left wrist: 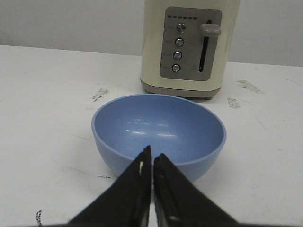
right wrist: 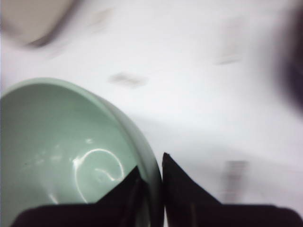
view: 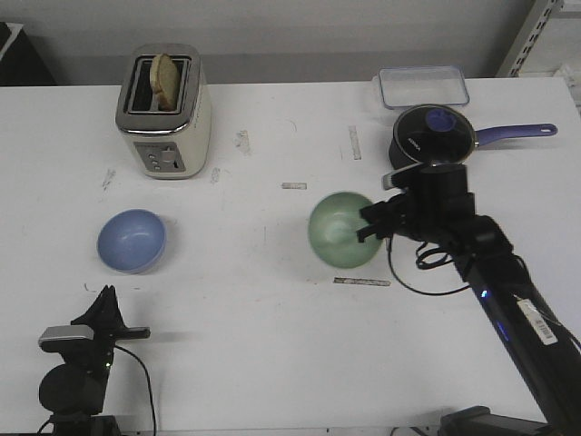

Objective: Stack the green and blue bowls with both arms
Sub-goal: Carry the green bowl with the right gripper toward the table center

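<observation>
- In front of the toaster and slightly to its left, low at the table's near edge, sits the left gripper: black, pointed, its two fingers pressed together on nothing, tips aimed at the blue bowl.
- The blue bowl is smooth, glossy, round and upright, resting on the white table just in front of the toaster and slightly to its left. The left wrist view shows the clenched fingertips just short of its near rim, apart from it.
- The toaster itself is cream with a brushed metal top, rounded corners and a slice of bread poking out of a slot.
- Open white tabletop, scuffed with grey marks, runs between the blue bowl and the green bowl, well right of the toaster.
- The green bowl is pale mint, shiny, roughly upright. The right gripper grasps its rim, one finger inside the wall, one outside.
- Behind that arm stands a dark lidded saucepan with a purple handle, then a clear plastic container near the far edge.
</observation>
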### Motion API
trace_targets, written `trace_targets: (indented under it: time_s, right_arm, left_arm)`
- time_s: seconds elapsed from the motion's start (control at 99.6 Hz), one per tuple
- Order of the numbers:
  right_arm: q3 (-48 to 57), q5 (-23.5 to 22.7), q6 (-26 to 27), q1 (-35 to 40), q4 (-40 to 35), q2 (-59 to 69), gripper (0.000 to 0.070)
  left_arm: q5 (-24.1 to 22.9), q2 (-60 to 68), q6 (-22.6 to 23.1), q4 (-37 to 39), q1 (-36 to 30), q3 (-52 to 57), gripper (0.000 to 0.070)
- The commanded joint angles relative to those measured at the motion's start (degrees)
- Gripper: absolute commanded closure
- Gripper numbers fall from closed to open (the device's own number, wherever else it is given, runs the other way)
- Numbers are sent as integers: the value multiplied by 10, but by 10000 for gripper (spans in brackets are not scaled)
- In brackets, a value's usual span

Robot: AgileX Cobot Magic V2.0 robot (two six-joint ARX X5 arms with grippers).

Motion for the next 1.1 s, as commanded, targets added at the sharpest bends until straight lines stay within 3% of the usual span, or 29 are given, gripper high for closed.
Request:
trace_targets:
  time_s: [0.0,0.161,0.341,0.934,1.044,1.094]
  right_arm:
    - [5,-3,15,58,2,19,700]
    - [2,11,-3,163,-14,59,700]
    - [0,63,-33,218,-27,111,700]
    - [0,56,-68,239,-5,191,698]
    - [0,56,-68,240,-5,191,669]
    - [0,56,-69,240,-5,191,602]
  left_arm:
    - [0,-1,-1,9,2,-12,697]
    - [0,-1,-1,9,2,-12,697]
    - [0,-1,-2,7,2,-12,697]
    - [0,-1,-2,7,2,-12,697]
    - [0,-1,-2,7,2,-12,697]
    - [0,-1,-2,7,2,-12,697]
